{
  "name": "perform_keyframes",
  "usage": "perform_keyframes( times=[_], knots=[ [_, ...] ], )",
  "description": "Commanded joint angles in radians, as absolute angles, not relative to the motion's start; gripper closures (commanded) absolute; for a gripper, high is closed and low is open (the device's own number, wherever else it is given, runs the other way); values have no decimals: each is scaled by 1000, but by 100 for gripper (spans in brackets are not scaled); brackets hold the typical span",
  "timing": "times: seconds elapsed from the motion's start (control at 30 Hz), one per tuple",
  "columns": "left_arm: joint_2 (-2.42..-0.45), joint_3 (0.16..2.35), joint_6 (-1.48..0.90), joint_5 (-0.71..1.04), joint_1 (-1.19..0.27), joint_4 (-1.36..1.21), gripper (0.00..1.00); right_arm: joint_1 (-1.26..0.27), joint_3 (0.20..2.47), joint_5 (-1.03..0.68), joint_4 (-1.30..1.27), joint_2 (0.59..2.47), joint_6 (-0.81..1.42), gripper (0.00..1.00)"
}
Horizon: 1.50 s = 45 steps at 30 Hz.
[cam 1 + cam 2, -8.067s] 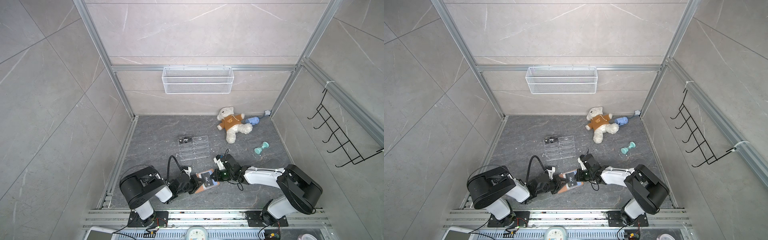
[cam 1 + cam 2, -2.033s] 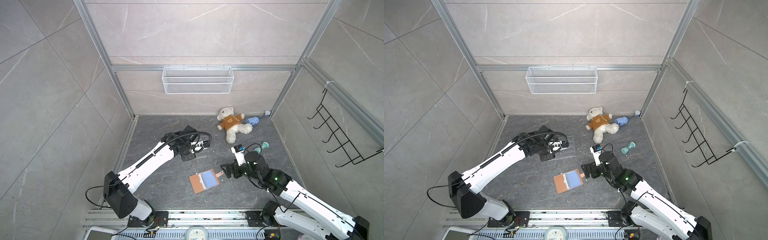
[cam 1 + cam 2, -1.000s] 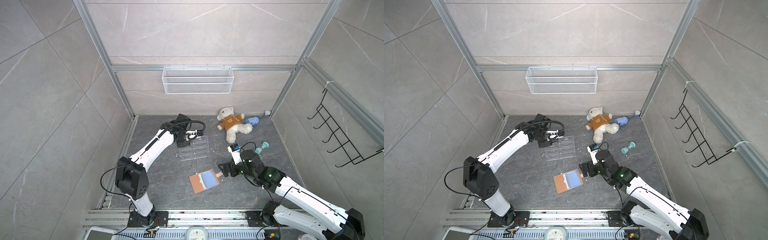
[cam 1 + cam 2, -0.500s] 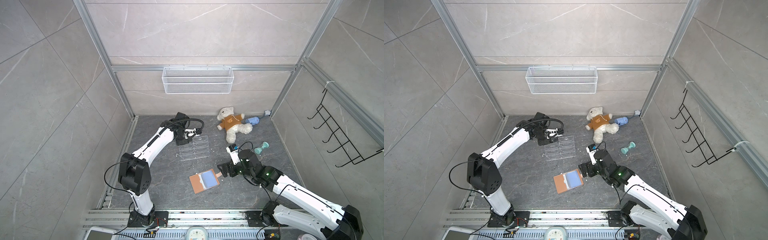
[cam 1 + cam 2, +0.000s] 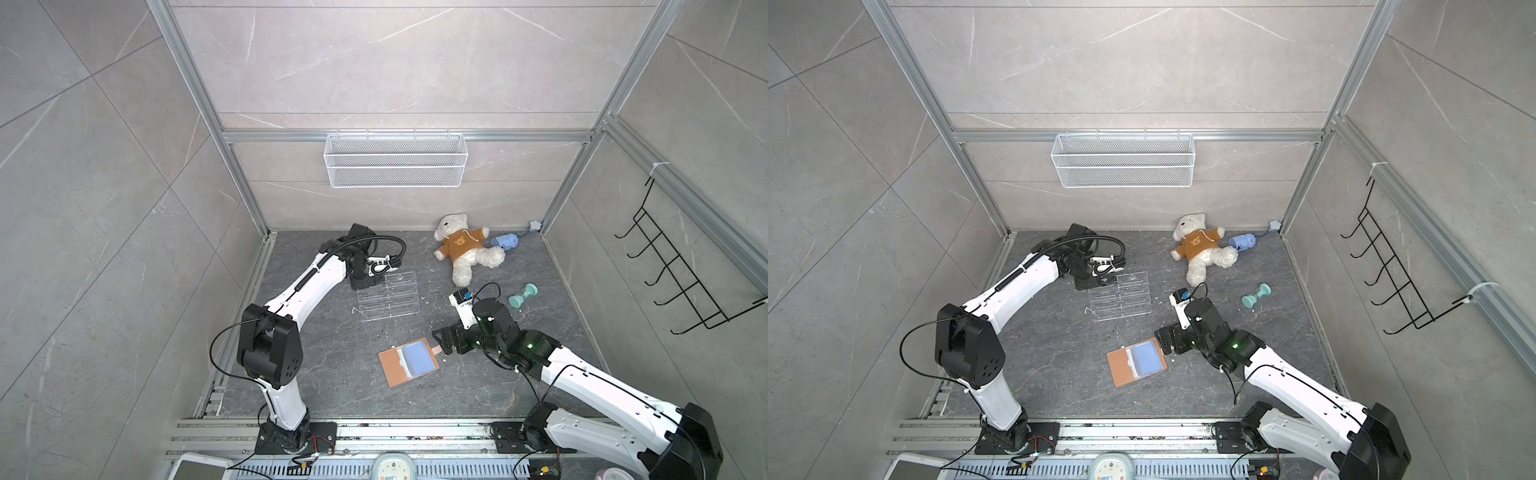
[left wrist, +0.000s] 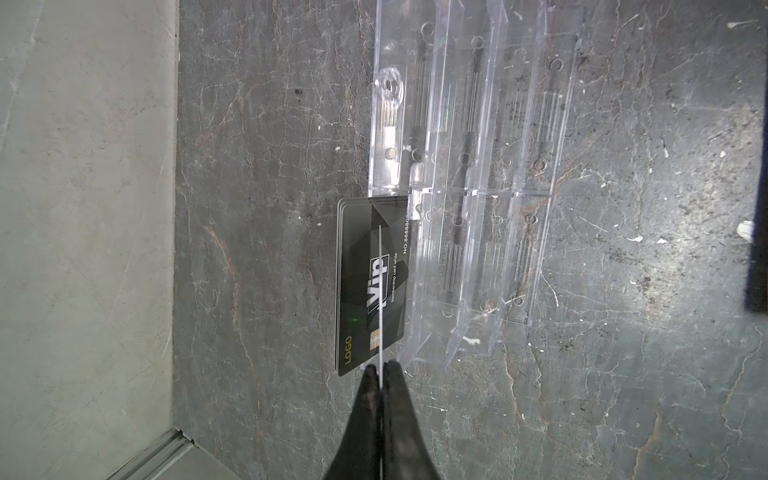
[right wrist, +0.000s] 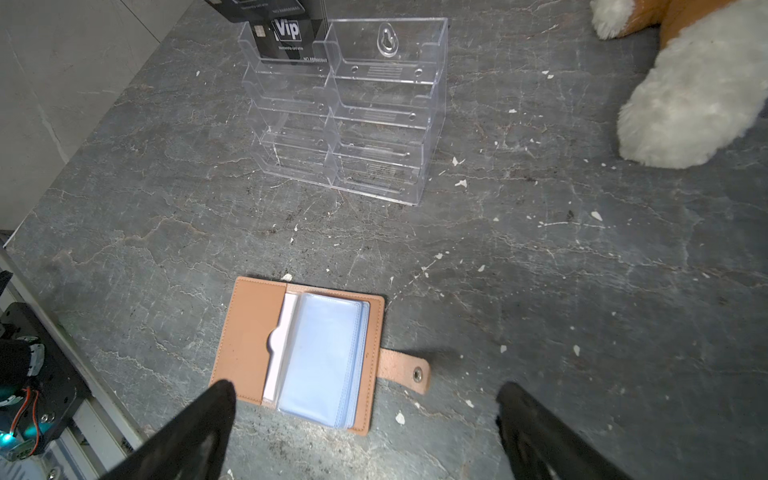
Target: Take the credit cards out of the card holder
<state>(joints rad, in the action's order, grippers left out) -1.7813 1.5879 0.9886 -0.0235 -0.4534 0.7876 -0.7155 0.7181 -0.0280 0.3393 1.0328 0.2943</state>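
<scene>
Grip of left hand: fingers pressed together, pinching one credit card by its end, seen edge-on.
Just past left fingertips: more credit cards, black with white "Vip" lettering, stacked in an end pocket of the clear rack, right behind the pinched one.
Grip of right hand: spread wide, holding nothing, low over the worktop.
Between right fingers: card holder, flat and open, pale blue sleeves up, strap tab nearest the hand.
Farther ahead of right hand: the rack, well apart from the holder; teddy bear off to one side.
</scene>
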Motion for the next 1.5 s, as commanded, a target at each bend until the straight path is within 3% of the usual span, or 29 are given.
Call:
perform_keyframes(
  times=[0.0,1.47],
  knots=[
    [-1807,1626,1001,1,-448,771,100,-714,741,-44,325,1049,281,0],
    [-1856,1620,979,5,-446,770,97,-714,739,-49,333,1068,279,0]
  ],
)
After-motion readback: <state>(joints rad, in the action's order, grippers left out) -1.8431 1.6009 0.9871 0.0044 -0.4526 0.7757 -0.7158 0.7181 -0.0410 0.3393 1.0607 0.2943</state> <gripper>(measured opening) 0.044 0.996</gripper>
